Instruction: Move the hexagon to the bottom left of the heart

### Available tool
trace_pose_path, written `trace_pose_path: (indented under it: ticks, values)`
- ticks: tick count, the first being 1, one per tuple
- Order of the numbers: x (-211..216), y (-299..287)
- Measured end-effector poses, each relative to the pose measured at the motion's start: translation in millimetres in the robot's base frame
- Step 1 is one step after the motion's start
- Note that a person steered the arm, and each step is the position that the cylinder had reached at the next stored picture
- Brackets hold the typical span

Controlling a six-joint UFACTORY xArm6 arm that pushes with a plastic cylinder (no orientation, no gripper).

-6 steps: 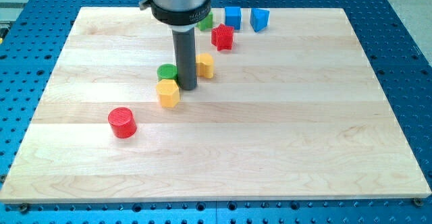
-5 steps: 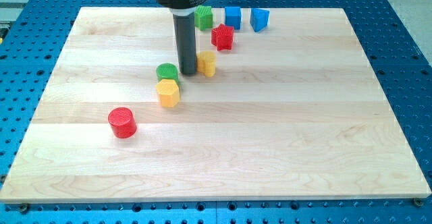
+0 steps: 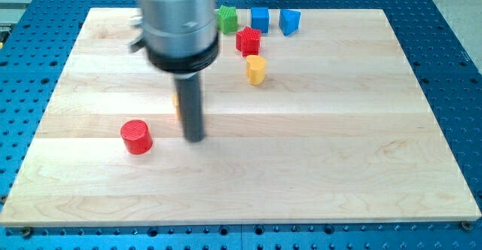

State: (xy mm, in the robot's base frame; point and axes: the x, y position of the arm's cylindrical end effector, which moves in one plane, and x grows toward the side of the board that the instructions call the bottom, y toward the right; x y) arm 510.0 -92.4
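So you've got no pincer on this rig, so nothing is gripped, just the dark rod point(image 3: 193, 107) with my tip point(image 3: 195, 138) planted on the wooden board point(image 3: 339, 167), near the board's middle-left. The red cylinder point(image 3: 136, 137) sits at 9 o'clock from my tip, a little apart. The yellow hexagon point(image 3: 176, 102) is almost fully hidden behind the rod; you only catch a thin yellow sliver at about 11 o'clock from my tip. The yellow heart point(image 3: 256, 69) is off at 1 o'clock, well apart. Just above it is the red block point(image 3: 248, 41), then the green block point(image 3: 227, 19) and two blue ones point(image 3: 260, 19) point(image 3: 289, 20) along the board's top edge.
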Motion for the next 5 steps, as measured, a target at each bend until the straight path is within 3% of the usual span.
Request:
trace_pose_path:
  ticks: [1,2,4,5]
  values:
    - [-24.1,-42.6]
    - [-51.1,-29.2]
    - [-48.8,74.6]
    - [-34.6,60.3]
